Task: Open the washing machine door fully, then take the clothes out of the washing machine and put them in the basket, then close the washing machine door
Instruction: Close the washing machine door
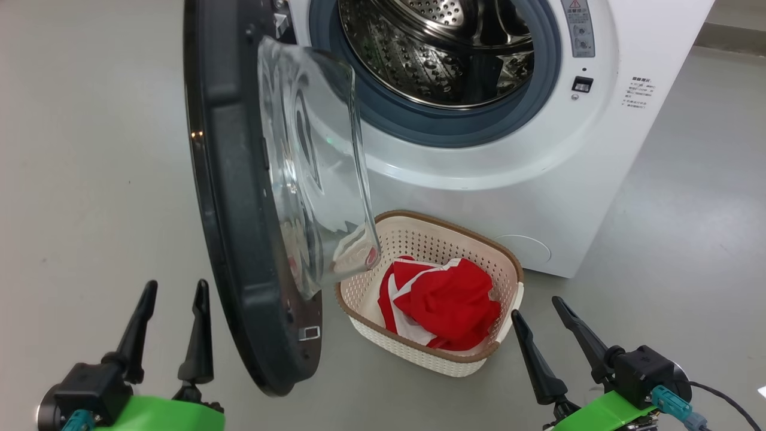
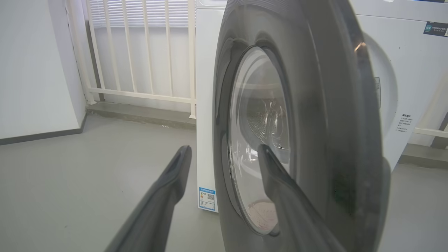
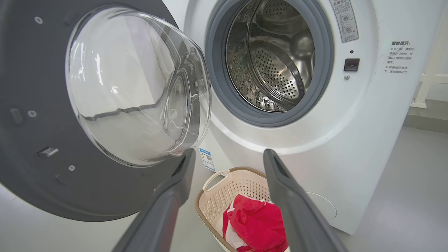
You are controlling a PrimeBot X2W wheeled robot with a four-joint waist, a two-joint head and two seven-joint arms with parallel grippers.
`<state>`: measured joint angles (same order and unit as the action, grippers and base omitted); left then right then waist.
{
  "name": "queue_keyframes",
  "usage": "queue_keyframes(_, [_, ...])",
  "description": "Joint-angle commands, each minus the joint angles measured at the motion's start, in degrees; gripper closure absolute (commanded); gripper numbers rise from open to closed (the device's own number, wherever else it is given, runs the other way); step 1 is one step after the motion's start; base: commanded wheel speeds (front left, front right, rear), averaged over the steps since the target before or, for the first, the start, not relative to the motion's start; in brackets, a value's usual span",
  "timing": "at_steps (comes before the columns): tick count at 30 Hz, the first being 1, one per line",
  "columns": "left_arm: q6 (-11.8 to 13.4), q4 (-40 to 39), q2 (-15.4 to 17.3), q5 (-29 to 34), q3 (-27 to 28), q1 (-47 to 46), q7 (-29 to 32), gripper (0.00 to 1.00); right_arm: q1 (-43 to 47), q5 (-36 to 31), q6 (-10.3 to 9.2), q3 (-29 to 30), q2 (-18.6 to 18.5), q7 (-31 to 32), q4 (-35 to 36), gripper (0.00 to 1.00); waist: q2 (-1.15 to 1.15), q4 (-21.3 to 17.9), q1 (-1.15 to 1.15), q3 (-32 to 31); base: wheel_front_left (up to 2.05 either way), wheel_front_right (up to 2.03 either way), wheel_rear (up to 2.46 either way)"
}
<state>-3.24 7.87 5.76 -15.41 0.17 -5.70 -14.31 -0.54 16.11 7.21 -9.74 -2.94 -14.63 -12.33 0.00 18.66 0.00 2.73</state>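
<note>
Left hand (image 1: 177, 284) at 7 o'clock and right hand (image 1: 535, 306) at 5 o'clock are held apart, empty. The clothes (image 1: 449, 302), soft and light, are heaped in the basket (image 1: 419, 239) at 6 o'clock. The washing machine door (image 1: 233, 209), open at 10 o'clock, is judged rigid, heavy and glossy; its black outer rim is best pushed and the glass spared. The washing machine (image 1: 538, 197) lies at 12 o'clock.

Red-and-white clothes (image 1: 446, 302); cream perforated basket (image 1: 419, 236), brown rim; white washing machine (image 1: 538, 173).
</note>
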Motion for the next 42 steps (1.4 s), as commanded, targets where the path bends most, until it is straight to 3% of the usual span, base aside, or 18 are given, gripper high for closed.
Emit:
queue_keyframes(1, [-0.52,-1.41,0.3,0.62,2.56,0.06,-0.69,0.0,-2.97,0.04,0.28,-0.9,0.06,-0.37,1.51,0.0,0.0,0.04,0.0,0.01,0.0,0.0,0.0])
queue_keyframes(28, [-2.72,0.14,-1.8,4.49,5.12,-0.17,-0.69,0.0,-2.93,0.6,0.28,-1.02,0.06,-0.37,1.42,0.0,0.0,0.16,0.0,-0.69,0.0,0.0,0.0])
queue_keyframes(29, [-2.81,0.2,-1.79,4.71,4.96,-0.13,-0.69,0.08,-2.89,0.64,0.28,-1.02,0.06,-0.37,1.41,0.0,0.0,0.16,0.0,-0.75,0.0,0.0,0.0])
queue_keyframes(30, [-2.9,0.23,-1.72,4.98,4.77,-0.09,-0.69,0.62,-2.86,0.67,0.28,-1.03,0.06,-0.37,1.41,0.0,0.0,0.16,0.0,-0.8,0.0,0.0,0.0])
queue_keyframes(31, [-3.04,0.53,-1.71,4.98,4.47,0.02,-0.69,1.0,-2.84,0.7,0.28,-1.05,0.06,-0.37,1.42,0.0,0.0,0.14,0.0,-0.85,0.0,0.0,0.0])
queue_keyframes(34, [-3.27,1.3,-1.64,4.67,3.97,0.02,-0.69,1.0,-2.78,0.79,0.28,-1.09,0.06,-0.37,1.44,0.0,0.0,0.15,0.0,-0.96,0.0,0.0,0.0])
queue_keyframes(38, [-3.68,1.99,-2.12,-1.28,4.77,-1.58,-0.67,1.0,-2.66,0.77,0.28,-1.02,0.06,-0.37,1.47,0.0,0.0,0.39,0.0,-1.02,0.0,0.0,0.0])
queue_keyframes(41, [-3.97,2.41,-2.59,-12.93,6.68,-3.64,1.44,1.0,-2.58,0.73,0.28,-1.1,0.06,-0.37,1.4,0.0,0.0,0.49,0.0,-1.15,0.0,0.0,0.0])
queue_keyframes(42, [-4.09,1.96,-2.73,-21.47,7.38,-5.11,4.94,1.0,-2.54,0.73,0.28,-1.11,0.06,-0.37,1.42,0.0,0.0,0.53,0.0,-1.23,0.0,0.0,0.0])
